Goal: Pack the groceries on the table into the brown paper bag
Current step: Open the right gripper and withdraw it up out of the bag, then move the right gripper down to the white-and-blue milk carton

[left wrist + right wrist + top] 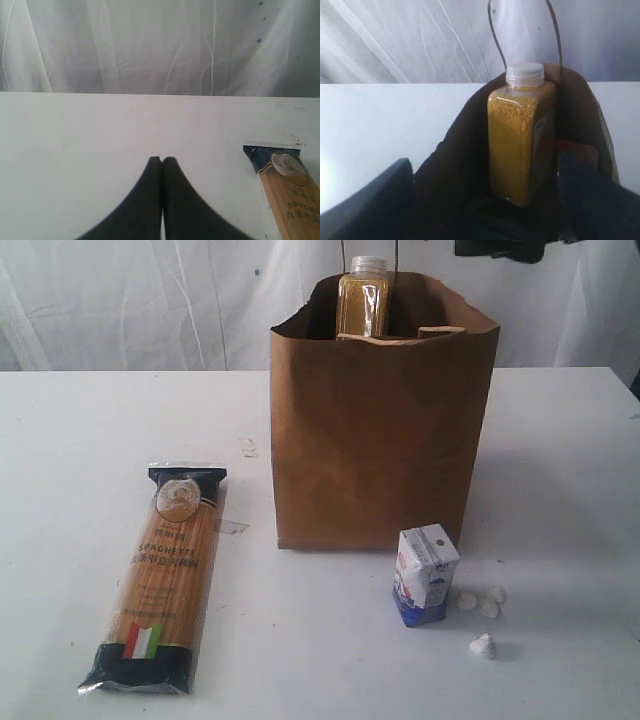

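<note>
The brown paper bag (380,440) stands upright on the table (80,440). A yellow-grain bottle (363,300) with a white cap stands inside it, its top above the rim. My right gripper (485,200) is open at the bag's (465,150) mouth, one of its fingers (370,200) on either side of the bottle (520,140) and neither touching it. The spaghetti packet (165,580) lies flat at the front left. A small white-blue carton (425,575) stands in front of the bag. My left gripper (162,160) is shut and empty over bare table, beside the packet's (290,190) dark end.
Several small white lumps (483,645) lie beside the carton at the front right. A scrap of tape (230,527) sits between packet and bag. White sheeting hangs behind the table. Dark gear (500,248) shows at the top right edge.
</note>
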`<action>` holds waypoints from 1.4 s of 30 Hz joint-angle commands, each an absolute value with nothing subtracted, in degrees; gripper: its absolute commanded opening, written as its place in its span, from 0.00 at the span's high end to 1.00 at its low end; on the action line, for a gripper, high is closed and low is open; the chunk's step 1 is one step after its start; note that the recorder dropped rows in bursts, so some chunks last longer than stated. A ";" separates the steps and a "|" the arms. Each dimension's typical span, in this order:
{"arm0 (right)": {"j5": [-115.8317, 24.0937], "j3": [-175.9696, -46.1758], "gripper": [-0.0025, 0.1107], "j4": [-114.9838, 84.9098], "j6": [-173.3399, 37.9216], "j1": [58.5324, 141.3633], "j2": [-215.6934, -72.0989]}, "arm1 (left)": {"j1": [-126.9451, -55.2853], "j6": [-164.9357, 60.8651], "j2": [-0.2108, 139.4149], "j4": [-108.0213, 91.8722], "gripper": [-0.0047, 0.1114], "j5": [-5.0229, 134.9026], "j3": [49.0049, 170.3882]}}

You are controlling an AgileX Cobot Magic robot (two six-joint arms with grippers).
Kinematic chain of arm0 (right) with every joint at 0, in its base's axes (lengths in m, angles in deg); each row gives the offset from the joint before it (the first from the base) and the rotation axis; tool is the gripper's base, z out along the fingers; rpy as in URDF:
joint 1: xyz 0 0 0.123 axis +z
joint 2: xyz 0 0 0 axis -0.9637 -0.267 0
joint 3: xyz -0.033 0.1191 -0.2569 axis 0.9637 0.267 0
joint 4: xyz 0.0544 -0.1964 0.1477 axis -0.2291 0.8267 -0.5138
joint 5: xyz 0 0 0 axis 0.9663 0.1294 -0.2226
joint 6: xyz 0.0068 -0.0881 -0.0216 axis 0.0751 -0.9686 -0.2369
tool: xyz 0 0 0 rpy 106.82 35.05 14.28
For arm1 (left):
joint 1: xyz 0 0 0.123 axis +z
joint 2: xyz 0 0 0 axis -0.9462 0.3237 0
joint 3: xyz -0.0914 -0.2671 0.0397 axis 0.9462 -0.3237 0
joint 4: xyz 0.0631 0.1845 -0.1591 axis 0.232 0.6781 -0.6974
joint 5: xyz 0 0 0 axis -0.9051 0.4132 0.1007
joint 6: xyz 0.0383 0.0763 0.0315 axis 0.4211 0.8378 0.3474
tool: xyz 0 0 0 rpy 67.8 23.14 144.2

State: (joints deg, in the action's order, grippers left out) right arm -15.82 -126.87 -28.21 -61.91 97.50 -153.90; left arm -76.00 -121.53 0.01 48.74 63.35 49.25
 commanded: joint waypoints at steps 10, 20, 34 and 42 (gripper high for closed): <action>12.00 -126.71 0.33 -27.87 -72.62 97.39 -140.64 | -76.44 -121.56 -0.21 49.35 0.96 63.11 49.00; 20.40 -126.71 0.41 -19.58 -76.89 97.39 -129.56 | -76.44 -121.56 -0.21 49.35 0.96 63.11 49.00; 24.09 -112.92 0.84 -19.31 -73.27 97.39 -122.06 | -76.44 -121.56 -0.21 49.35 0.96 63.11 49.00; 0.97 -93.43 0.91 -23.09 -75.61 97.39 -126.73 | -76.44 -121.56 -0.21 49.35 0.96 63.11 49.00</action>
